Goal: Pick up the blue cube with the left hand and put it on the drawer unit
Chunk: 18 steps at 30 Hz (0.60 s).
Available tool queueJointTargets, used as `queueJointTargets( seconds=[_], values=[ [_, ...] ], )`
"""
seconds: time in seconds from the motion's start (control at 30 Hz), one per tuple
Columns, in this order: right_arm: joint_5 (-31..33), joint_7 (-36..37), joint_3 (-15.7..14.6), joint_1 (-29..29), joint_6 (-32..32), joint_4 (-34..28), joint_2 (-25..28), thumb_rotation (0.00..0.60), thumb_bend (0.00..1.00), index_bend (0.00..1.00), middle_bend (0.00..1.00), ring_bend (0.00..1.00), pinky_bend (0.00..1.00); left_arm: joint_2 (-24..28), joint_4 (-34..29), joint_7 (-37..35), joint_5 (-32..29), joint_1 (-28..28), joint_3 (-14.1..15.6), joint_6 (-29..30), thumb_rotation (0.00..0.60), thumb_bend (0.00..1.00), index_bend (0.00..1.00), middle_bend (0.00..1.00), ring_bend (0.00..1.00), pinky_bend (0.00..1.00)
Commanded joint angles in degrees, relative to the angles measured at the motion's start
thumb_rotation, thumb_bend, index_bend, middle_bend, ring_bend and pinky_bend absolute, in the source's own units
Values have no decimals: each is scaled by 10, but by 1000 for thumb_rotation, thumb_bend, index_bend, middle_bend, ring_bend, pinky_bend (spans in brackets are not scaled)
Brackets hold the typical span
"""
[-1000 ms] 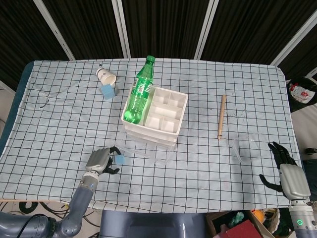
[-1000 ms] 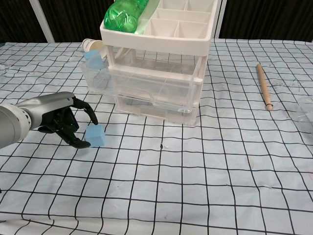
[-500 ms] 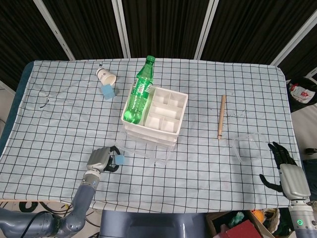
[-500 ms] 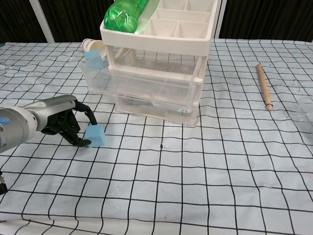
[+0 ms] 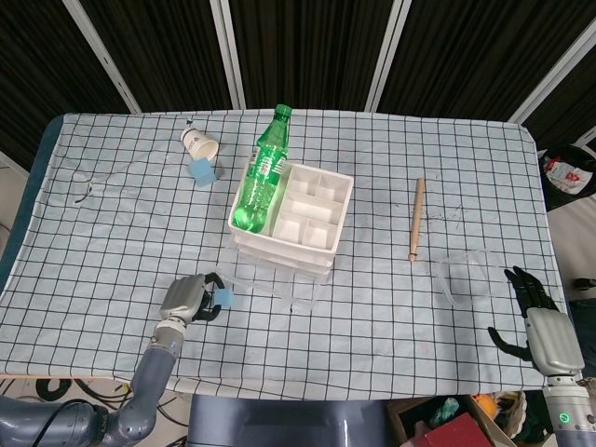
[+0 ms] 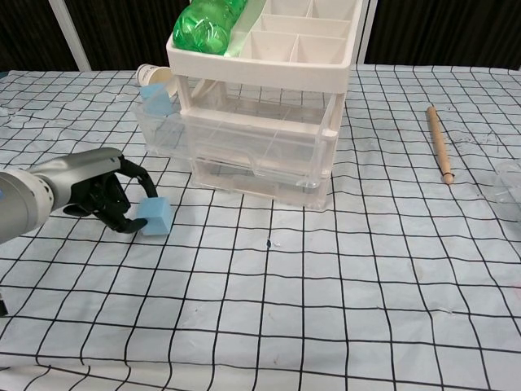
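A small blue cube [image 5: 224,296] [image 6: 155,216] sits low over the table's front left, in front of the drawer unit [image 5: 321,173] [image 6: 260,151]. My left hand [image 5: 186,298] [image 6: 98,191] grips it from the left, with fingers against its far side and thumb against its near side. Whether the cube still touches the cloth is unclear. The white-and-clear drawer unit has a compartment tray on top, with a green bottle [image 5: 261,177] [image 6: 203,20] lying in its left slot. My right hand [image 5: 540,321] hangs open over the table's front right corner, holding nothing.
A second blue cube [image 5: 203,171] [image 6: 155,99] lies by a tipped paper cup [image 5: 198,142] [image 6: 152,75] behind the unit's left side. A wooden stick [image 5: 417,219] [image 6: 438,142] and a clear plastic container [image 5: 470,277] [image 6: 509,183] lie to the right.
The left hand has closed tighter on the cube and shifted it slightly left and toward the drawer unit. The right hand has not moved.
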Motion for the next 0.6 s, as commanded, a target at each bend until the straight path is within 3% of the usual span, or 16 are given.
queueJointTargets(
  seconds=[0.03, 0.33, 0.6],
  values=[
    [1, 0, 0, 0, 0, 0, 0, 600, 243, 0, 0, 5, 193, 43, -49, -10, 47, 16, 10, 17, 600, 410, 497, 1000, 1000, 971],
    [1, -3, 0, 0, 1, -1, -1, 600, 244, 0, 0, 5, 193, 186, -192, -55, 165, 49, 13, 31, 600, 405, 519, 1000, 1000, 971],
    [0, -7, 0, -1, 1, -2, -2, 600, 244, 0, 0, 5, 193, 235, -250, -91, 217, 50, -11, 27, 600, 403, 519, 1000, 1000, 971]
  ],
)
